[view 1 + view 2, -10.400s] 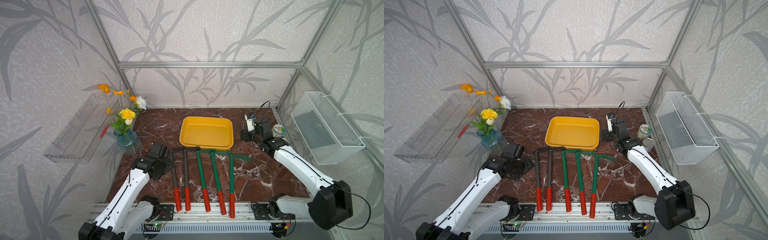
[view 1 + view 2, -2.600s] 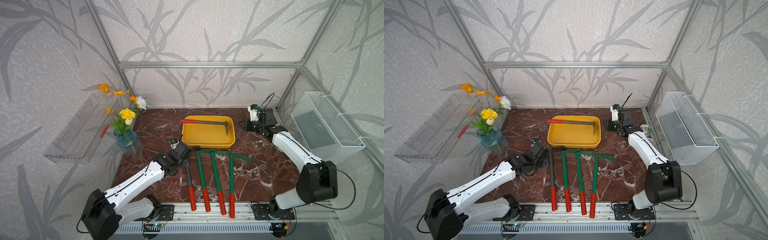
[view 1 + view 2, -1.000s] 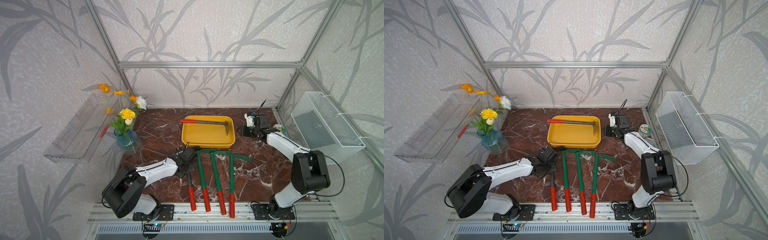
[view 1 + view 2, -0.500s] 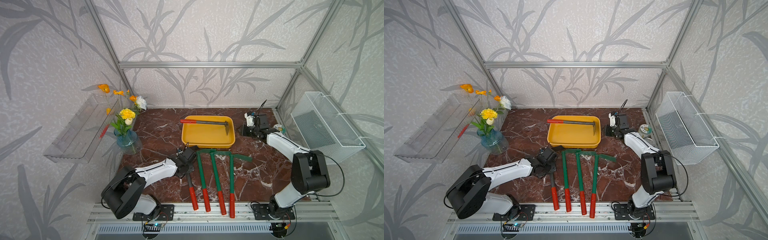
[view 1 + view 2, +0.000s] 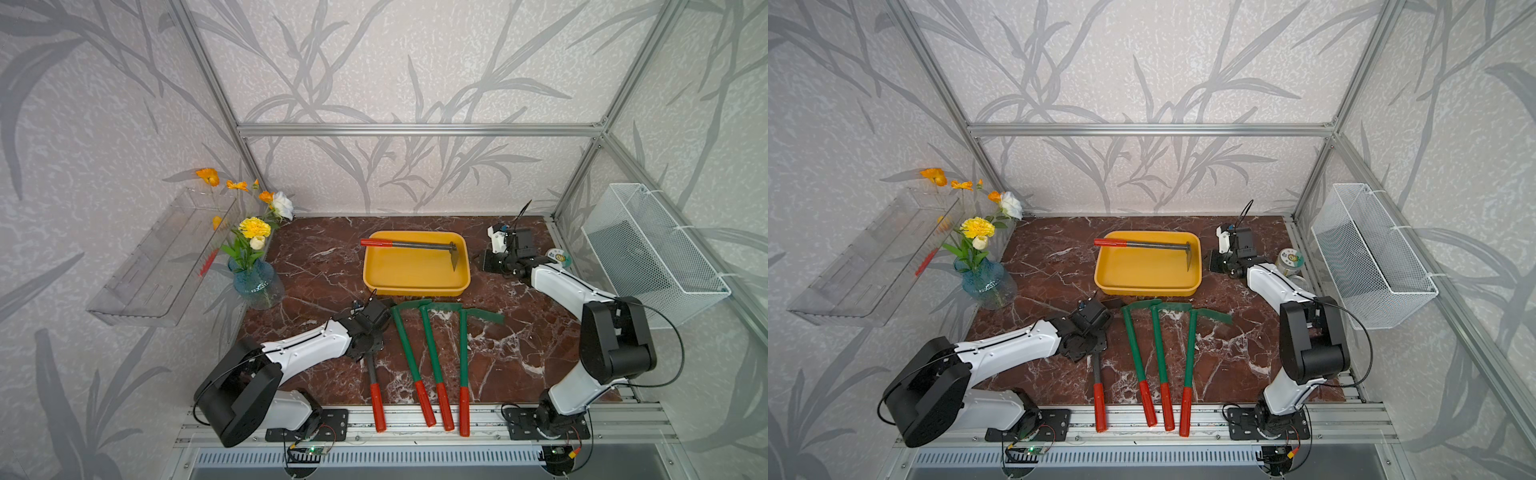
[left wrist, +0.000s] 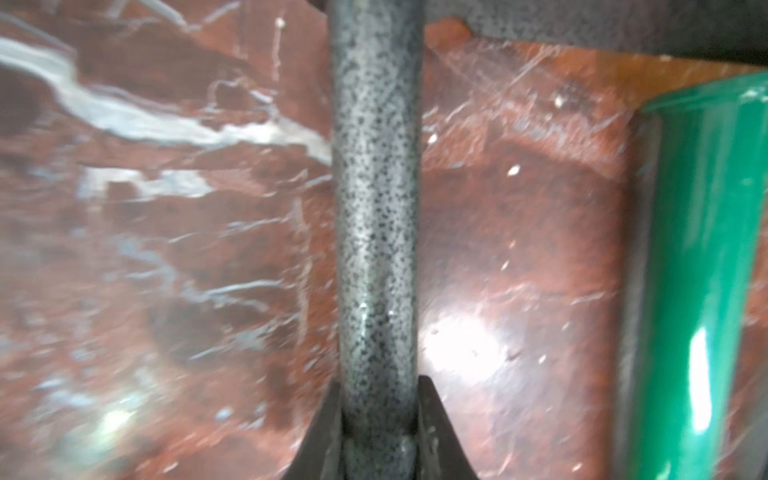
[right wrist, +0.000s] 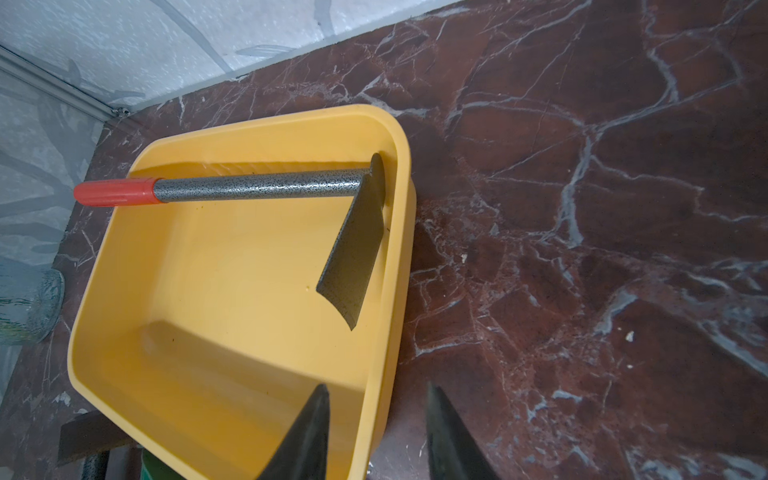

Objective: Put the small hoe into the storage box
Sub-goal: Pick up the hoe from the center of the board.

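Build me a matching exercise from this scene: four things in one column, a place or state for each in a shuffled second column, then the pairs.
1. left gripper
2. right gripper
3. storage box
4. green-handled hoes

A. lying side by side on the marble table
B. yellow, with a grey hoe inside
C. shut on the second grey hoe
D. jaws apart, nothing between them

Pairs: 1-C, 2-D, 3-B, 4-A

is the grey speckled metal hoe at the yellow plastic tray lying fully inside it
No, the grey speckled metal hoe has its blade in the yellow plastic tray, but its red grip pokes out past the rim.
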